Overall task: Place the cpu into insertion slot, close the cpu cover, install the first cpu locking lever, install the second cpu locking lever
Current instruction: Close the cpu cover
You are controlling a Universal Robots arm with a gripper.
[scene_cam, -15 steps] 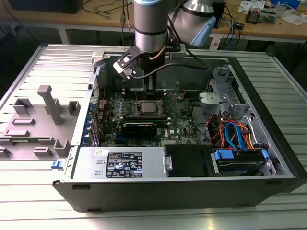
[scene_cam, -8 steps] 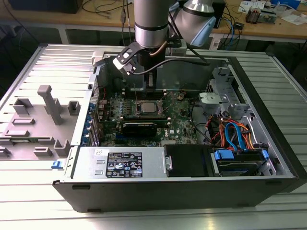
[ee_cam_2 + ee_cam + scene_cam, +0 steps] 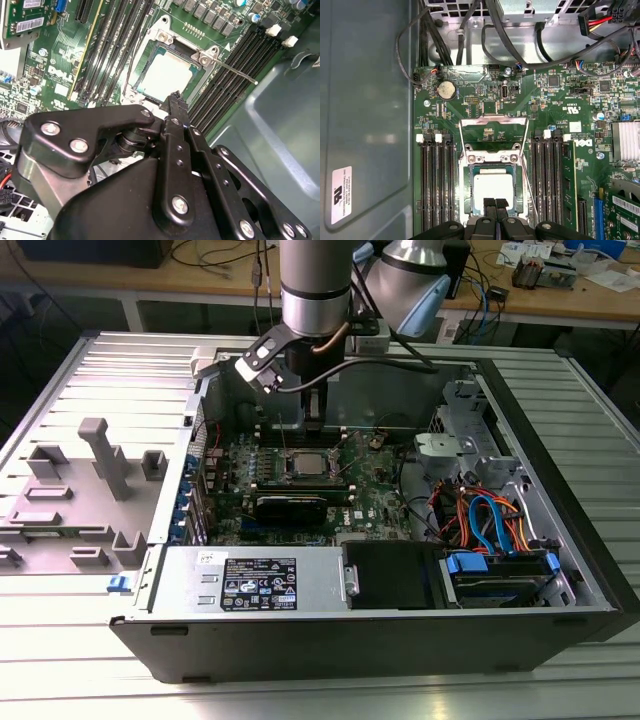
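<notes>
The cpu (image 3: 493, 189), a pale silver square, lies flat in the insertion slot (image 3: 468, 186) on the green motherboard (image 3: 560, 107). It also shows as a pale square in the second wrist view (image 3: 167, 75). A thin silvery frame, the cpu cover (image 3: 492, 120), appears swung up and back beyond the slot, with the board showing through its window. A thin metal locking lever (image 3: 237, 72) sticks out sideways from the slot's corner. My gripper (image 3: 495, 206) hovers just over the chip's near edge, its black fingertips (image 3: 175, 102) pressed together and holding nothing. In the exterior view the arm hangs straight above the slot (image 3: 305, 462).
Long black memory slots (image 3: 437, 185) flank the socket on both sides. The grey case wall (image 3: 365, 115) stands close by. Black cables (image 3: 510, 45) run along the board's far edge. A drive bay with blue and orange cables (image 3: 490, 525) fills the exterior view's right.
</notes>
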